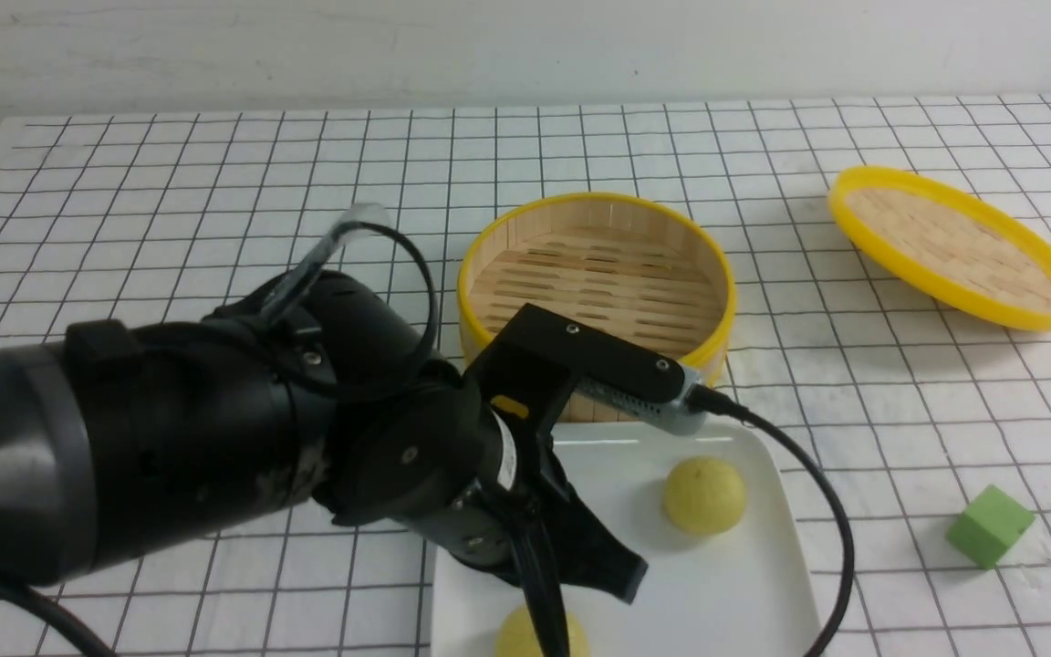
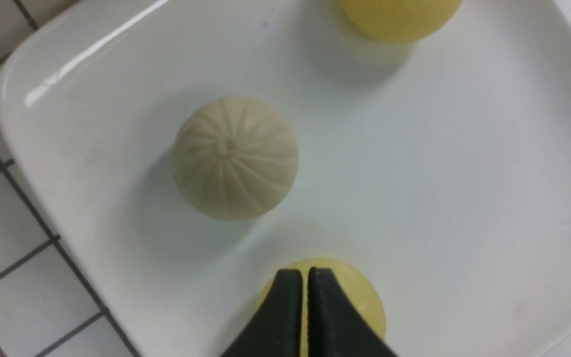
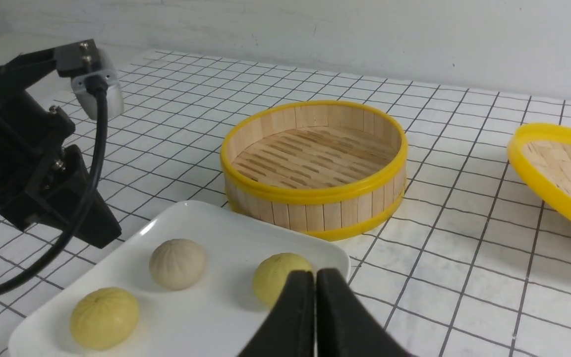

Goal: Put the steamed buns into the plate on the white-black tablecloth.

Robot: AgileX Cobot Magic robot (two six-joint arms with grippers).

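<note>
We judge the job done: all three buns sit apart on the white plate near us on the checked cloth, the steamer beyond it bare, so the left fingers above the plate and the right fingers are clenched on nothing.

This looks like a robot test bench dressed as a kitchen, not a real one: a white cloth with thin black grid lines covers the table before a bare whitish wall, a black robot arm carries a cabled grey wrist camera, and a small green cube shares the cloth with a round yellow-rimmed bamboo steamer
</note>
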